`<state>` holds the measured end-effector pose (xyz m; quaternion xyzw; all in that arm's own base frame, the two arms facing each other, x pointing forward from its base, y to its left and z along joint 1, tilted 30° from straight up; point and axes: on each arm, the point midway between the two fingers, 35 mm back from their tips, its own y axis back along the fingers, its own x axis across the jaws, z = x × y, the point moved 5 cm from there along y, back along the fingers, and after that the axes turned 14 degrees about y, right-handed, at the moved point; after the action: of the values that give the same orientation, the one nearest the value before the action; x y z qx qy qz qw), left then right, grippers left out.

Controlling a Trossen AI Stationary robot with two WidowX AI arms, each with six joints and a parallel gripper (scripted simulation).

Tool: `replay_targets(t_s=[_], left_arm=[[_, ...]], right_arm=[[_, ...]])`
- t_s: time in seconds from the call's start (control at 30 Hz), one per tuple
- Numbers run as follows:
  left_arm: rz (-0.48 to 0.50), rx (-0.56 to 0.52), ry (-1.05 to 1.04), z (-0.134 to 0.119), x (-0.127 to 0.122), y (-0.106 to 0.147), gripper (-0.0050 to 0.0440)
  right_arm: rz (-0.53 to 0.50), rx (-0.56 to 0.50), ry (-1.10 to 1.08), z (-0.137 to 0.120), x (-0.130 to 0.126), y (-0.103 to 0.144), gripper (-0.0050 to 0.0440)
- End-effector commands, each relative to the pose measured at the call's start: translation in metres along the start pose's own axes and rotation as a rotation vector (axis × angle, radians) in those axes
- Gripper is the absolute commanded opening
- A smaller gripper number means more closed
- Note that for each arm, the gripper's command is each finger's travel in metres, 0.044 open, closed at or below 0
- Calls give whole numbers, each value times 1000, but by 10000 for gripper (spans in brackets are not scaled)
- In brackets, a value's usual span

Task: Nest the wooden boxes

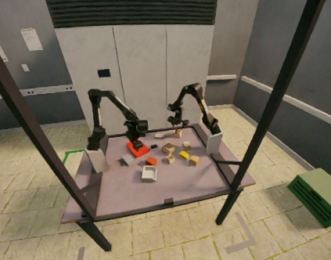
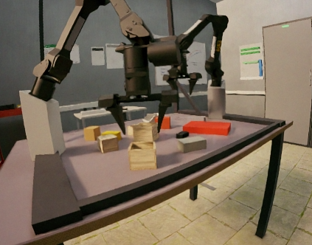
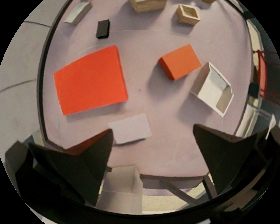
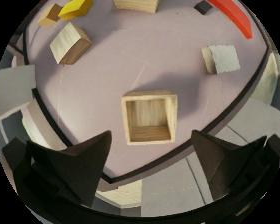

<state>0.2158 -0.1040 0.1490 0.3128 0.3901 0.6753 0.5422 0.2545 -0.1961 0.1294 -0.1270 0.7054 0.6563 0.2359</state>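
Note:
A medium wooden box (image 1: 178, 134) (image 2: 142, 159) (image 4: 150, 135) stands open side up at the table's back edge. The largest-looking wooden box (image 1: 168, 148) (image 2: 145, 132) stands nearer the middle, only partly visible in the wrist views. A small wooden box (image 1: 170, 160) (image 3: 188, 15) sits open side up beside it. A wooden cube-like piece (image 1: 186, 146) (image 2: 108, 143) (image 4: 70, 44) shows no opening; whether it is a box is unclear. My right gripper (image 2: 141, 132) (image 4: 153, 135) is open and empty above the medium box. My left gripper (image 2: 181, 87) (image 3: 154, 131) is open and empty, high near the red block.
A red block (image 3: 91, 80), pale block (image 3: 131, 129), orange block (image 3: 180, 62) and white tray (image 1: 149, 179) lie on the left arm's side. A yellow block (image 1: 184, 155), tan block (image 1: 194, 160), black piece (image 2: 182, 134) and grey block (image 2: 192, 144) lie around the wooden boxes.

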Motion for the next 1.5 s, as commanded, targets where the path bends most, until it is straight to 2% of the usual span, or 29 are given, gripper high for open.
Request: replay_targets(t_s=[0.0,0.47,0.67,0.97,1.03,1.1,1.47], left_arm=[[-11,-9,0,2,-1,3,400],[-11,-9,0,2,-1,3,400],[-11,-9,0,2,-1,3,400],[-11,-9,0,2,-1,3,400],[-11,-9,0,2,-1,3,400],[-11,-9,0,2,-1,3,400],[-11,-9,0,2,-1,3,400]], right_arm=[[-16,11,3,0,-4,5,400],[-16,11,3,0,-4,5,400],[-19,10,-95,-1,-4,5,256],[-19,9,-607,0,-4,5,40],[-19,9,-607,0,-4,5,40],[-20,7,-768,0,-4,5,0],[-21,2,-1333,0,-4,5,0]])
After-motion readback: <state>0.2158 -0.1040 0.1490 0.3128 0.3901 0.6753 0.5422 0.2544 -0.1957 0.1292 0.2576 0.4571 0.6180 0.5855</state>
